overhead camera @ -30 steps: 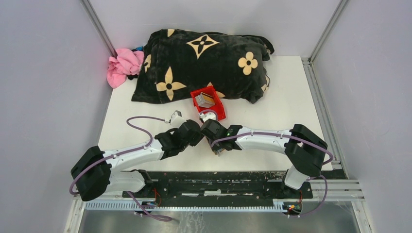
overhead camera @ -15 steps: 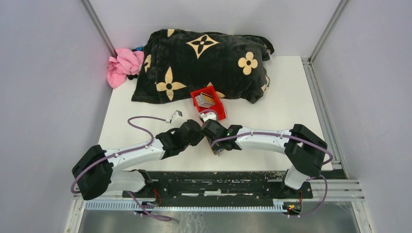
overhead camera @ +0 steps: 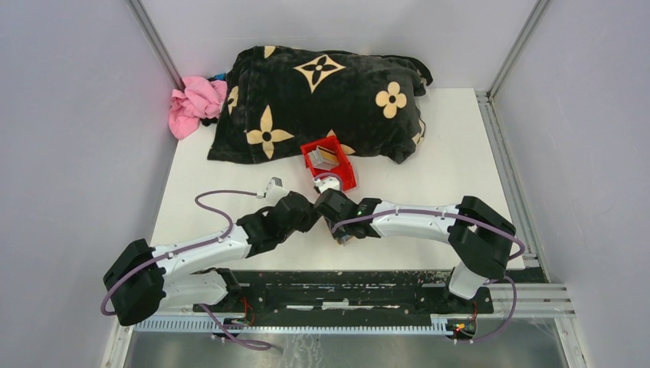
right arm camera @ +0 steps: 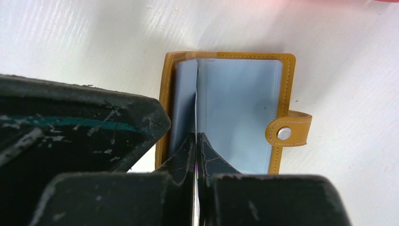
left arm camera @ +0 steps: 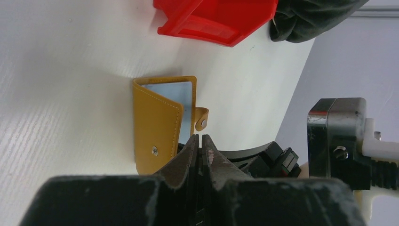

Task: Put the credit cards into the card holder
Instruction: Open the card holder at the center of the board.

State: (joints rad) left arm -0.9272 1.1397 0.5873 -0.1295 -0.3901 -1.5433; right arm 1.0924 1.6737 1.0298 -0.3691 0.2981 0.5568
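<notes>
The card holder (right arm camera: 226, 108) lay open on the white table (right arm camera: 70, 37), tan cover down and pale clear pockets showing. Its strap tab, with the snap on it, stuck out at one side. My right gripper (right arm camera: 195, 139) hung directly over it, jaws pressed together on a thin pale sheet (right arm camera: 195, 103) that stood edge-on among the pockets (a card or one of the holder's own leaves, I could not tell which). My left gripper (left arm camera: 200, 141) sat at the holder's edge from the other side, jaws closed tight with nothing I could see between them. Its tips were just beside the tan cover, and I could not tell whether they touched it. Just beyond the holder stood the red bin (overhead camera: 343, 178), with the credit cards (overhead camera: 326, 159) inside it, grey-silver and leaning together. Seen from above, my two wrists met nose to nose in front of the bin and hid most of the holder. Close behind the bin lay a black blanket (overhead camera: 322, 100) patterned with tan flowers, and a pink cloth (overhead camera: 195, 103) was bunched at its left end.
</notes>
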